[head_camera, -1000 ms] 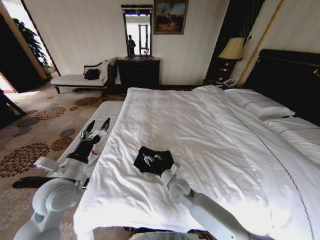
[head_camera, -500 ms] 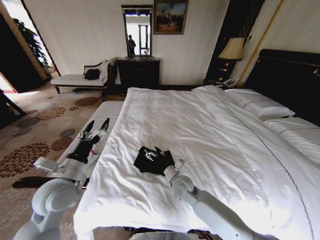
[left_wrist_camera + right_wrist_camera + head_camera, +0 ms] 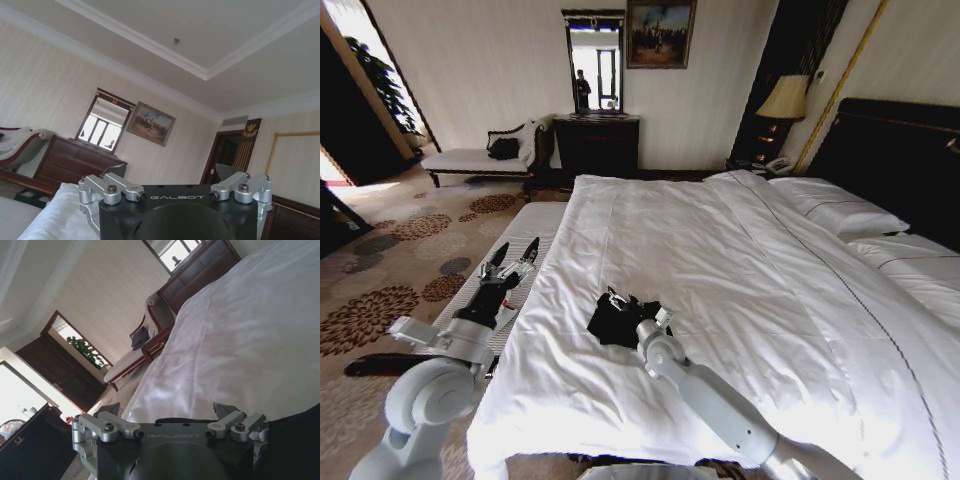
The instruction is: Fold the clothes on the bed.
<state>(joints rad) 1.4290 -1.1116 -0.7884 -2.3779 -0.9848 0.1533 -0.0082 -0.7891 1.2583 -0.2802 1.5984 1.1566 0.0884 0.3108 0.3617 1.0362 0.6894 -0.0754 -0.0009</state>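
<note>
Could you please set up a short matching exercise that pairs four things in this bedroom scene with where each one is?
Things:
1. crumpled black cotton T-shirt
2. left gripper
3. right gripper
4. cream-shaded table lamp

Places:
A. raised in the air beside the bed's edge
B. beside the dark headboard
C. on the white bed cover
D. at the shirt

Pairs: 1-C, 2-A, 3-D, 4-B

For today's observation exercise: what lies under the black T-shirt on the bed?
The black T-shirt lies bunched on the bed's white duvet, right gripper above it. Whatever sits directly beneath the fabric is covered.
</note>
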